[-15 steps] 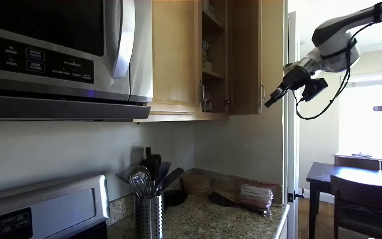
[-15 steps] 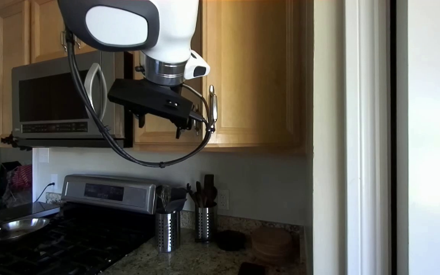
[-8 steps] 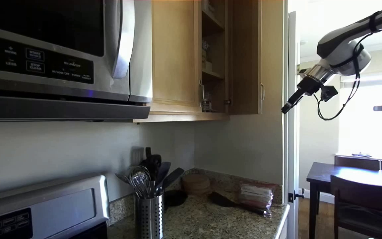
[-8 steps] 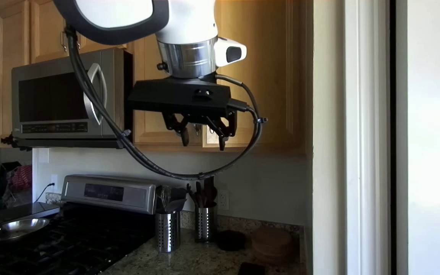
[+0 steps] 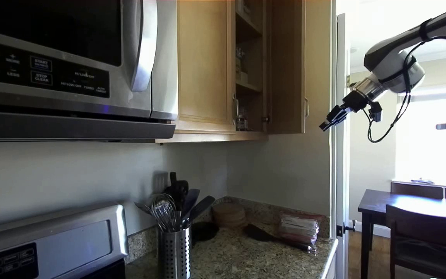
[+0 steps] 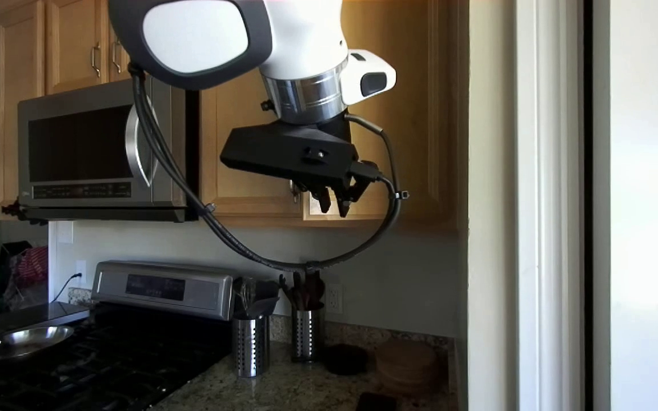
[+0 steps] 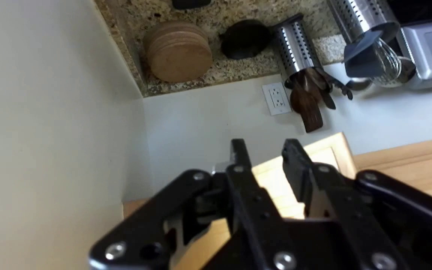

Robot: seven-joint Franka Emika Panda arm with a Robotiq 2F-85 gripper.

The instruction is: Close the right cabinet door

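Microwave panel (image 5: 42, 69) marked START, STOP CLEAR, MORE, LESS

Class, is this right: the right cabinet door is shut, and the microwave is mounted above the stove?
Not quite: the right cabinet door is standing open, as an exterior view shows. The microwave is indeed mounted above the stove.

All views share the countertop (image 5: 242, 259), the wrist's past the fingers (image 7: 240, 155).

a bright window (image 5: 420, 145) shines behind a dark table (image 5: 376, 199) and chairs (image 5: 426, 224) on a brown wooden floor (image 5: 355, 254).
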